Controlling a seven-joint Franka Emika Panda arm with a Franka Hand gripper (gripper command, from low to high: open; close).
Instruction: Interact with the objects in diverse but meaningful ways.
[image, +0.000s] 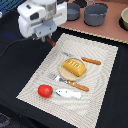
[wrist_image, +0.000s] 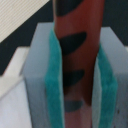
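My gripper (image: 49, 40) hovers above the black surface just left of the striped placemat (image: 35, 82). In the wrist view my gripper (wrist_image: 78, 70) is shut on a red-brown sausage stick (wrist_image: 75, 35) with dark marks, clamped between the teal pads (wrist_image: 54, 90). The stick's end shows below the fingers in the exterior view (image: 51, 43). A yellow-orange ridged bread slab (image: 73, 67) lies on a small plate mid-mat. A red tomato (image: 45, 90) and a white-and-blue oblong piece (image: 67, 93) lie near the mat's front edge.
Two orange-brown handled utensils lie on the mat, one behind the bread (image: 90, 61) and one in front of it (image: 75, 85). Two grey pots (image: 95, 14) stand at the back on a brown board. A bowl (image: 124, 20) is at the exterior view's right edge.
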